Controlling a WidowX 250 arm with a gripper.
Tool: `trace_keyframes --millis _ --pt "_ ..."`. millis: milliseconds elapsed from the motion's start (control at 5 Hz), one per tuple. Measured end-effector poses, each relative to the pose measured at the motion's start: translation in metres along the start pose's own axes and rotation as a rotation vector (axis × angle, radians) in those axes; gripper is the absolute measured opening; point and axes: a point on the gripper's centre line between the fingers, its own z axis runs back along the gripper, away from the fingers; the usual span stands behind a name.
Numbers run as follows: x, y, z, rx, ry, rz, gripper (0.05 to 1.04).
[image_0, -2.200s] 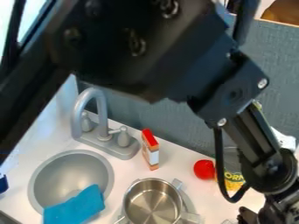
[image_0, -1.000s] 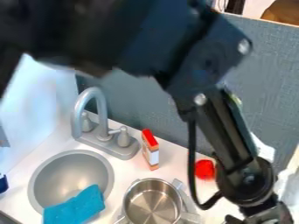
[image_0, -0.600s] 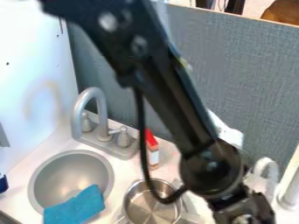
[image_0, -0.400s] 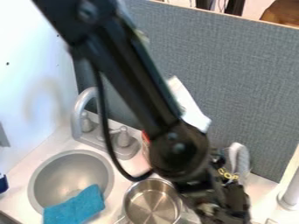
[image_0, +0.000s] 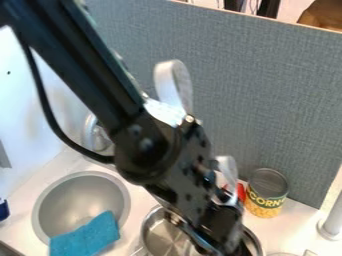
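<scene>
Grey partition (image_0: 267, 85) behind, white surface (image_0: 299, 221) below. Metal pot (image_0: 159, 236) sits on it, just right of the sink (image_0: 80, 200) w/ blue cloth (image_0: 90, 236), partly under the hand (image_0: 224, 242). Pot's prob. stiff, fairly light, slick; best hold = rim, pinched across wall. Arm slants down from upper L, hand low, angled twd bottom edge; can't tell if it's spread, closed or pinching. Corn can (image_0: 266, 192) upright nearby.
</scene>
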Motion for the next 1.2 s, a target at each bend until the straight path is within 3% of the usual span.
trace_keyframes --millis 400,1200 --pt "-0.003 0.026 0.003 0.055 0.006 0.052 0.321" --pt "-0.006 0.059 -0.02 0.08 0.06 0.12 0.321"
